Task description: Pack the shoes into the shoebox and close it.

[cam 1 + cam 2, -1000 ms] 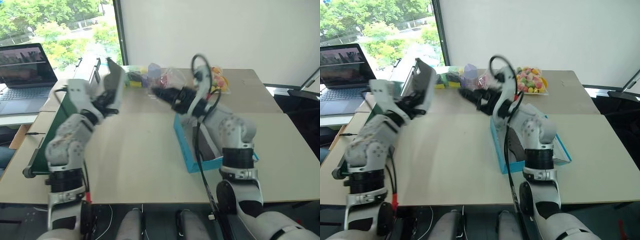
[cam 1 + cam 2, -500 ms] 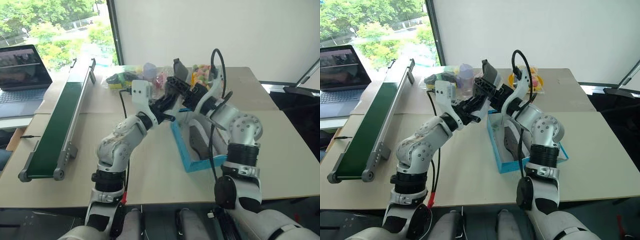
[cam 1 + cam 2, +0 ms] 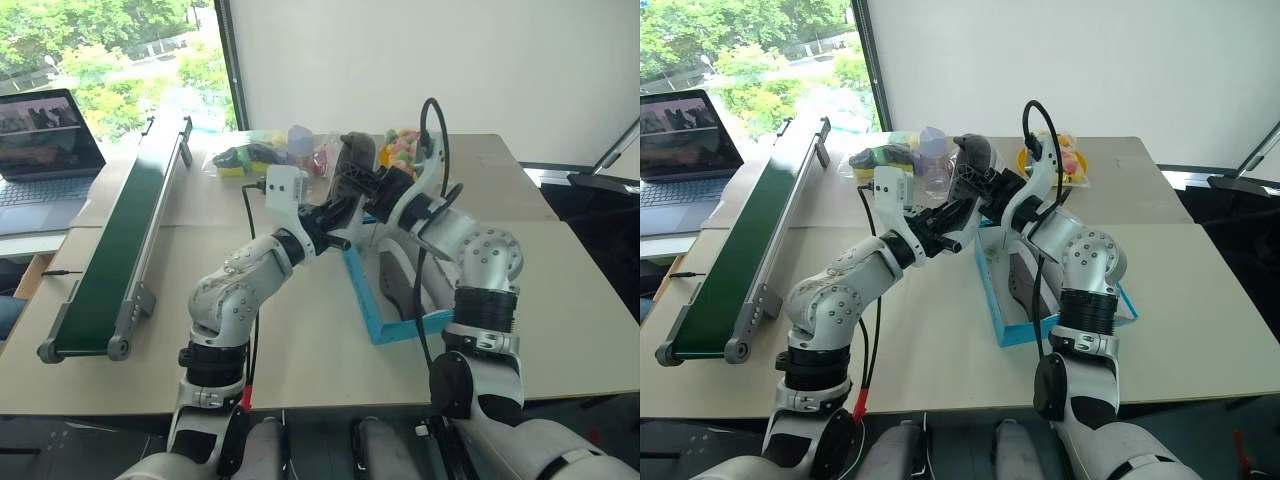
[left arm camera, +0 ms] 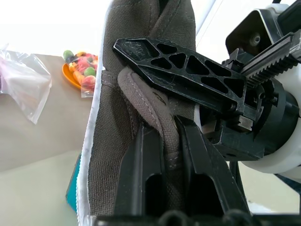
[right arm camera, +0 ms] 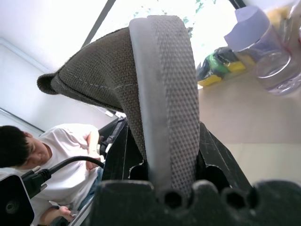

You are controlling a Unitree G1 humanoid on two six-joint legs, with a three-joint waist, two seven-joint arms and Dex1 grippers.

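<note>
Near the frame's centre in the head views, both grippers meet on one grey shoe (image 3: 352,160) held upright in the air, just above the far end of the blue shoebox (image 3: 366,300). A second shoe (image 3: 400,287) lies inside the box. The left wrist view shows the left gripper (image 4: 170,155) pinching the shoe's collar, with the right gripper's finger across the upper. The right wrist view shows the right gripper (image 5: 162,162) clamping the sole, and a person (image 5: 49,165) beyond.
</note>
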